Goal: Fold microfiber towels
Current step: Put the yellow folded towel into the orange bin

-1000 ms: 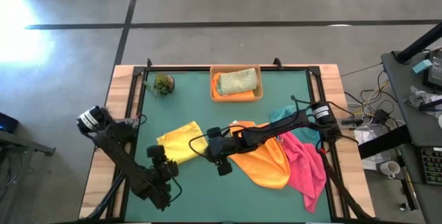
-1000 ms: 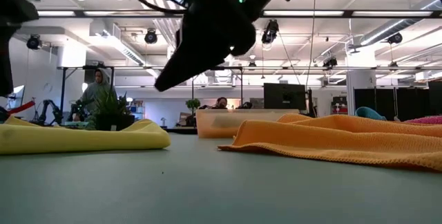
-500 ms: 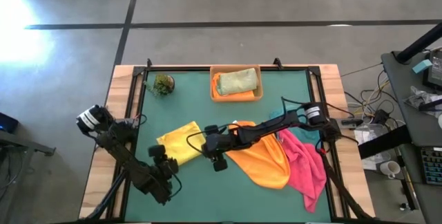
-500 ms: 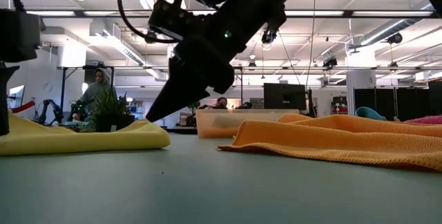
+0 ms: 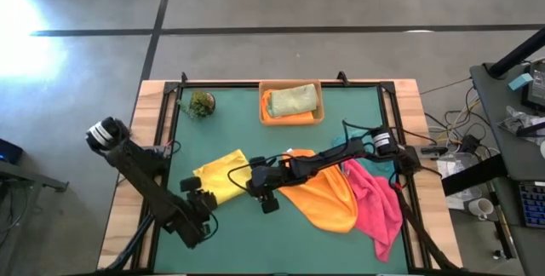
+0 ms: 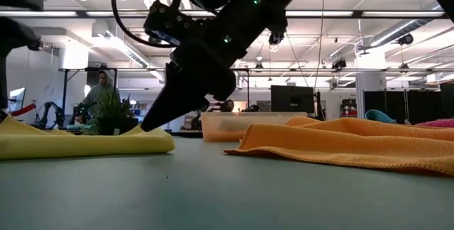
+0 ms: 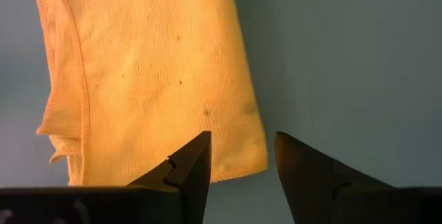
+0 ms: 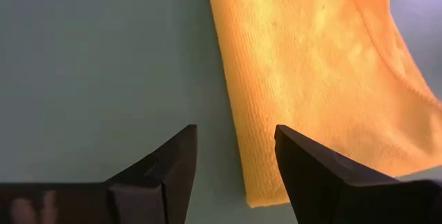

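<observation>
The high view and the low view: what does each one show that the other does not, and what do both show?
Only the high view shows the pink towel spread out, the folded olive towel lying in the orange tray, and the left gripper by the yellow towel's near corner.

Only the low view shows the room behind the table, with a person there.

Both show the yellow towel, the orange towel, the plant ball and the right gripper, low at the yellow towel's edge.
</observation>
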